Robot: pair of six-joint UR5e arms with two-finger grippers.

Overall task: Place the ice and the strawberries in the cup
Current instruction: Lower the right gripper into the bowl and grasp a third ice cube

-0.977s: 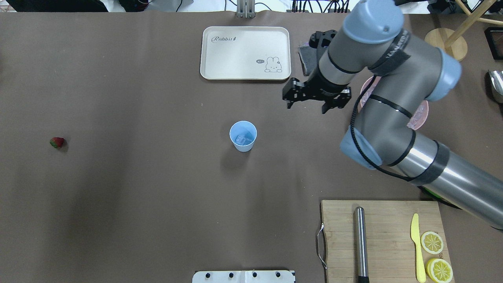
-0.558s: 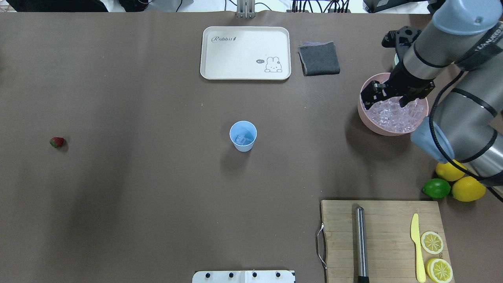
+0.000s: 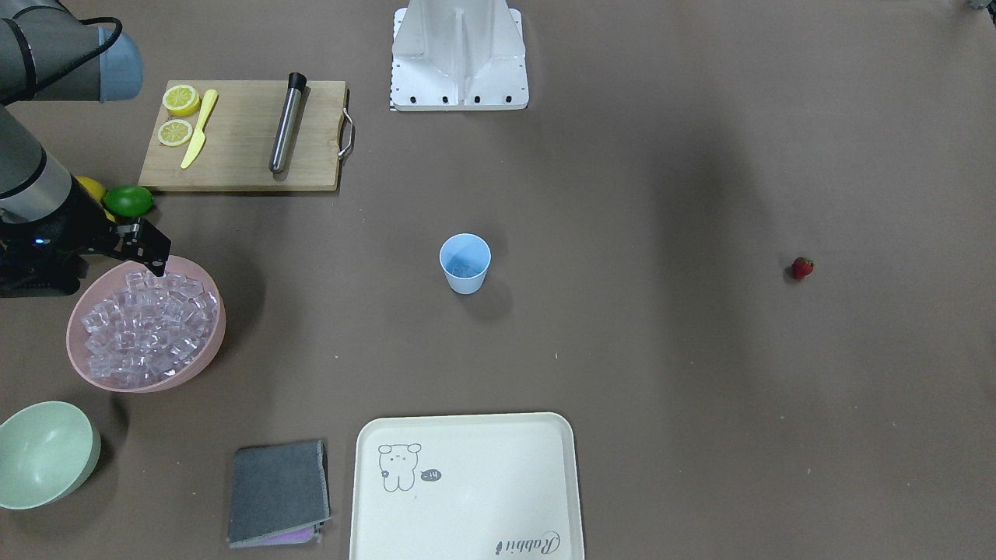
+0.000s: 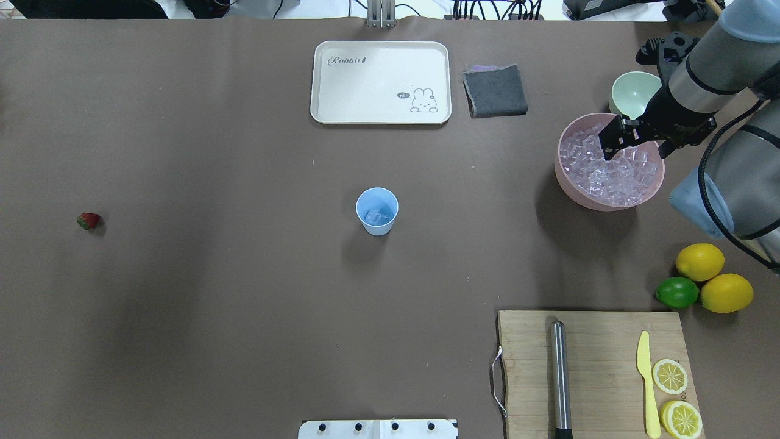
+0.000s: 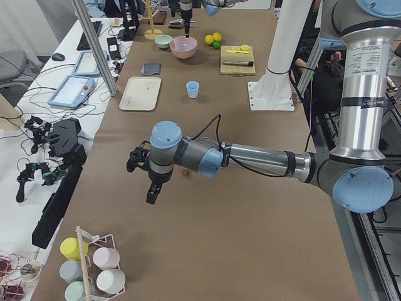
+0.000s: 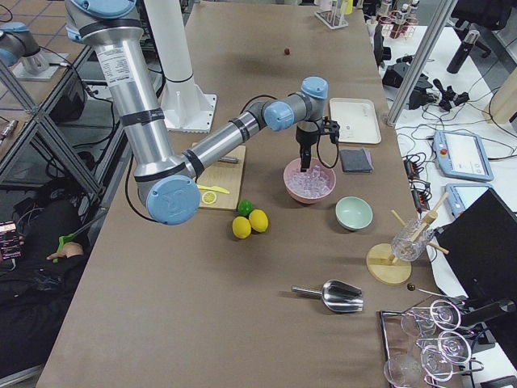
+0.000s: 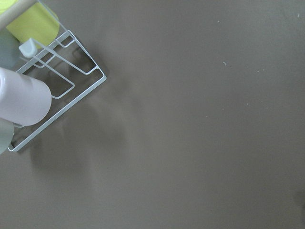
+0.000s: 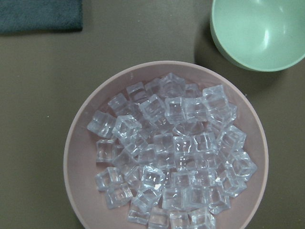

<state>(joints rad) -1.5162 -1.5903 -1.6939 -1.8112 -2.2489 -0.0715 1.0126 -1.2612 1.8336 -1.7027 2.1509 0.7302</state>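
The light blue cup (image 4: 377, 210) stands upright mid-table with a few ice cubes (image 4: 378, 215) inside; it also shows in the front view (image 3: 465, 263). The pink bowl (image 4: 567, 183) at the right holds several ice cubes (image 4: 609, 180), seen close in the right wrist view (image 8: 176, 152). My right gripper (image 4: 635, 149) hovers open and empty over this bowl. The strawberry (image 4: 89, 221) lies alone far left on the table. My left gripper (image 5: 149, 179) shows only in the exterior left view, above the table's left end; I cannot tell if it is open or shut.
A pale green bowl (image 4: 634, 94) sits behind the pink bowl. A grey cloth (image 4: 495, 90) and a cream tray (image 4: 381, 82) lie at the back. Two lemons (image 4: 701, 262) and a lime sit beside the cutting board (image 4: 597, 372). A cup rack (image 7: 57, 95) is under the left wrist.
My right arm swung right, from beside the tray to over the pink bowl, then a little further right over it. Cup and strawberry have not moved.
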